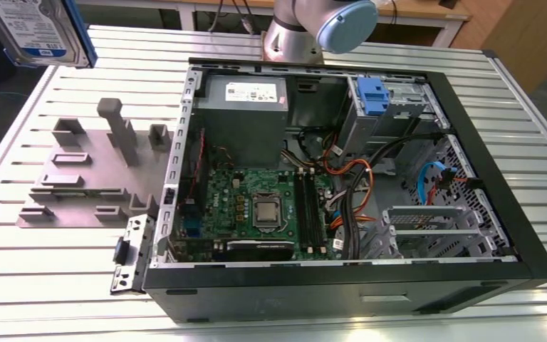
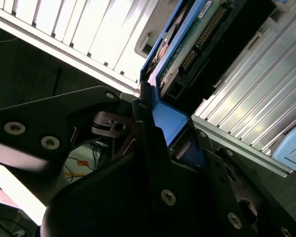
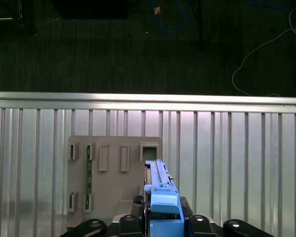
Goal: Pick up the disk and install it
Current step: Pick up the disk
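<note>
I read this as the carry stage: the pick-up looks done and the install has not begun. The disk [image 1: 42, 30] hangs in the air at about ten o'clock from the open computer case [image 1: 506, 178] in the exterior view, well apart from it and clear of the table [image 1: 45, 285]. Its label faces that camera.

In the second wrist view the gripper [image 2: 160, 123] is clenched on the disk [image 2: 187, 44], its jaws closed against the blue rail at the near end. I can't say for sure whether they bite on the rail alone or on the metal body too, as the black fingers hide the contact. In the first wrist view the disk [image 3: 158, 180] stands edge-on out of the gripper [image 3: 163, 222], above the grey holder plate [image 3: 113, 187].

My judgement is that the install calls for a long move over to the drive cage [image 1: 407, 107], at about four o'clock inside the case, near the loose blue and red cables. The disk would need turning so that its rails line up with the cage. It also has to stay clear of the orange and black cables [image 1: 350, 171] bunched just left of the cage.
</note>
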Robot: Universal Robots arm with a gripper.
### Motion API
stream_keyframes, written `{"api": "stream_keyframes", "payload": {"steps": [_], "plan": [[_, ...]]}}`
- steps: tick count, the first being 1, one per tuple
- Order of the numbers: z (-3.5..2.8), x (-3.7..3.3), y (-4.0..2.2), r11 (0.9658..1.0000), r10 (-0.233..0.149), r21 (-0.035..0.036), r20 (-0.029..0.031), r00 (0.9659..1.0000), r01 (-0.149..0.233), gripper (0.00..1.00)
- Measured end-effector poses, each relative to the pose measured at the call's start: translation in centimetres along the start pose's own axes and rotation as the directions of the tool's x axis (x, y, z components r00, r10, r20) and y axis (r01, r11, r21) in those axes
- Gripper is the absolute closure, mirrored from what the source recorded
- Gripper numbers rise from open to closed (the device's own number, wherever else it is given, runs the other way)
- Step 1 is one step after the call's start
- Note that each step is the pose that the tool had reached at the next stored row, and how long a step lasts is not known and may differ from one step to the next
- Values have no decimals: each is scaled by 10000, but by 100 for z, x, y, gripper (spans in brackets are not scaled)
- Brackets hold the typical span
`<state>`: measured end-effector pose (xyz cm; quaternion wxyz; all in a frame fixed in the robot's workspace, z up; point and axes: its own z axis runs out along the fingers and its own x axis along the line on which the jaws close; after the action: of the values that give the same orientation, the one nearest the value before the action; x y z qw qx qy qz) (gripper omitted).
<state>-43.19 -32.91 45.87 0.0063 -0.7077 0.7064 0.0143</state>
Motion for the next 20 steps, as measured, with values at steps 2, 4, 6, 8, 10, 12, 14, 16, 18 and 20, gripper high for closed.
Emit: {"api": "stream_keyframes", "payload": {"steps": [2, 4, 6, 8, 10, 12, 14, 16, 18, 20], "plan": [[-4, 0, 0, 10000, 0, 0, -1, 10000, 0, 64], [-7, 0, 0, 10000, 0, -1, 0, 10000, 0, 64], [-11, 0, 0, 10000, 0, 0, 0, 10000, 0, 64], [-14, 0, 0, 10000, 0, 1, 0, 10000, 0, 64], [-17, 0, 0, 10000, 0, 0, 0, 10000, 0, 64], [-21, -1, 0, 10000, 0, 1, 0, 10000, 0, 64], [-26, -1, 0, 10000, 1, 0, 0, 10000, -1, 64], [-30, -1, 0, 10000, 0, 0, 0, 10000, 0, 64], [-35, -1, 0, 10000, 0, 1, 0, 10000, 0, 64], [-39, -1, 0, 10000, 0, 1, 0, 10000, 0, 64]]}}
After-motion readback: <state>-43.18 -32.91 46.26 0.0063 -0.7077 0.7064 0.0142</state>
